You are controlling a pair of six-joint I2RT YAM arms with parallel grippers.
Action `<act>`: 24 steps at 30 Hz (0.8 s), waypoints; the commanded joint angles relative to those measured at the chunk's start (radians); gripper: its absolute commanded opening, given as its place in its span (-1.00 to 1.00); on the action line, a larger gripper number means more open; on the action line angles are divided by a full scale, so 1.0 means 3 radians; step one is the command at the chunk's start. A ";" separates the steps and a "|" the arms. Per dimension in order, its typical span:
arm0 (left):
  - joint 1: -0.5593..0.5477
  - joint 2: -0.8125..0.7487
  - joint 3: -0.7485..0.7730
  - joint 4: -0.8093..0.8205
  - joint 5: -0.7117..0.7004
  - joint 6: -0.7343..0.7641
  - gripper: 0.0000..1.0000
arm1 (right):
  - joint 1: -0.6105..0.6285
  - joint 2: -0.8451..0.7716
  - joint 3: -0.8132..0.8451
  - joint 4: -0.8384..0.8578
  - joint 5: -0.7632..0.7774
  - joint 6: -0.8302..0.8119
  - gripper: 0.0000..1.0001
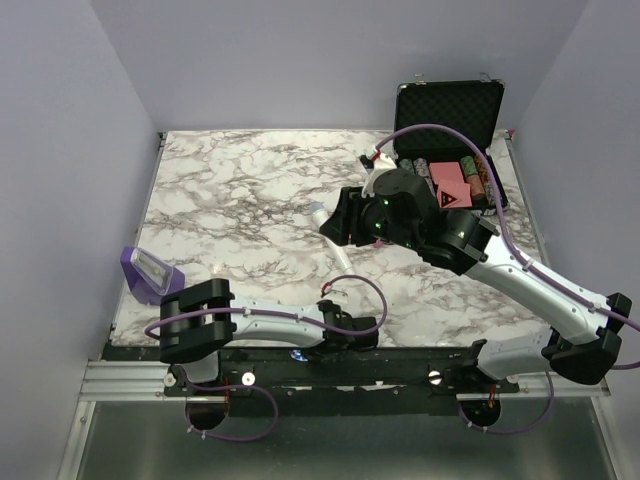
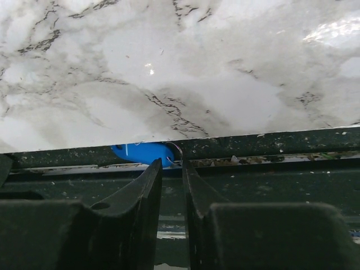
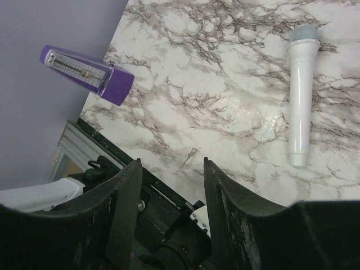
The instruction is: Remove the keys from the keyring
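Note:
A key with a bright blue head (image 2: 143, 153) lies on the dark strip at the table's near edge, and also shows as a blue spot (image 1: 299, 354) in the top view. The thin silver keyring (image 2: 176, 153) loops off its right end. My left gripper (image 2: 171, 163) reaches low to it with its jaws a narrow gap apart and the ring right at the tips. Whether they pinch the ring I cannot tell. My right gripper (image 3: 171, 162) hangs open above the marble with nothing between its fingers. A small thin dark vein shows in the marble just beyond them.
A white microphone with a grey head (image 3: 299, 101) lies mid-table (image 1: 335, 250). A purple metronome (image 1: 150, 270) stands upright at the left edge. An open black case (image 1: 450, 110) with poker chips stands at the back right.

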 commanded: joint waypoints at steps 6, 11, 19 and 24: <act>0.0005 0.0149 0.0054 0.0121 0.0065 0.0109 -0.32 | -0.0024 0.0014 0.0011 0.0029 -0.0090 -0.0008 0.11; 0.0061 0.0139 -0.0043 0.0193 0.0101 0.0104 -0.32 | -0.0029 0.0009 0.0017 0.0029 -0.0100 -0.0018 0.12; 0.0092 0.0175 -0.0095 0.0259 0.0153 0.0124 -0.43 | -0.0045 -0.0017 -0.0004 0.0060 -0.0126 -0.0013 0.12; 0.0097 0.0200 -0.0074 0.0270 0.0173 0.0155 -0.70 | -0.0045 -0.0042 -0.0009 0.0080 -0.0131 0.0003 0.12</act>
